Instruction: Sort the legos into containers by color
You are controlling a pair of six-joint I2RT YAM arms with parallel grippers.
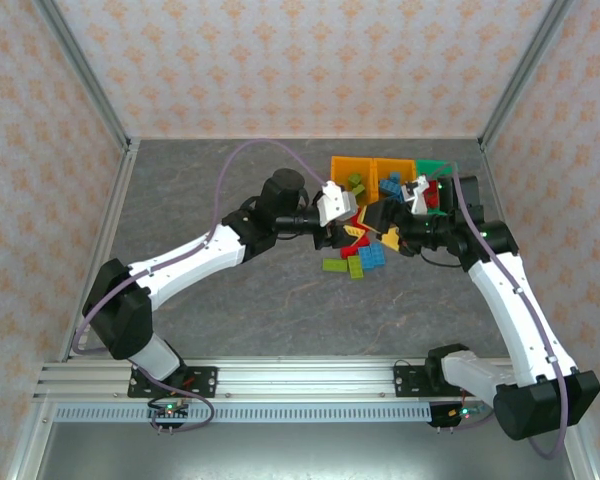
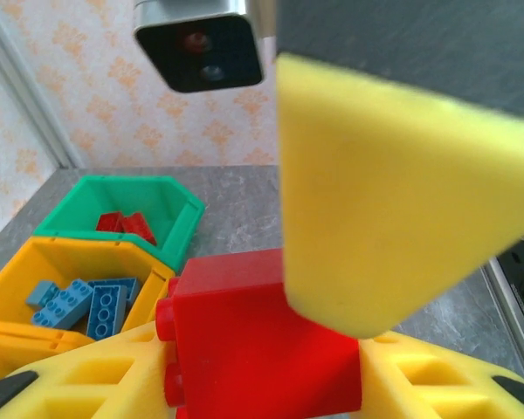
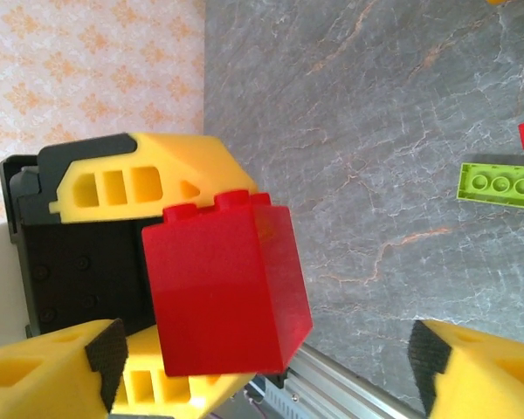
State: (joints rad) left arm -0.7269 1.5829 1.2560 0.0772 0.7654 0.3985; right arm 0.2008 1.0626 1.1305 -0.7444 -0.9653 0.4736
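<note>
My left gripper (image 2: 332,349) is shut on a red lego brick (image 2: 262,340), pinched between its yellow fingers (image 2: 375,192). In the right wrist view the same red brick (image 3: 223,284) hangs between those left fingers (image 3: 140,175). My right gripper (image 3: 262,375) stands open around it, and its pads (image 3: 105,353) do not touch the brick. From above, the left gripper (image 1: 342,228) and right gripper (image 1: 405,225) meet just in front of the containers. The green bin (image 2: 170,231) holds red bricks. The orange bin (image 2: 17,262) next to it holds blue ones.
Three bins stand in a row at the back: orange (image 1: 342,165), orange (image 1: 385,165), green (image 1: 435,166). Loose legos (image 1: 365,255) lie on the grey table below the grippers. A lime green brick (image 3: 502,183) lies on the table. Patterned walls enclose the table.
</note>
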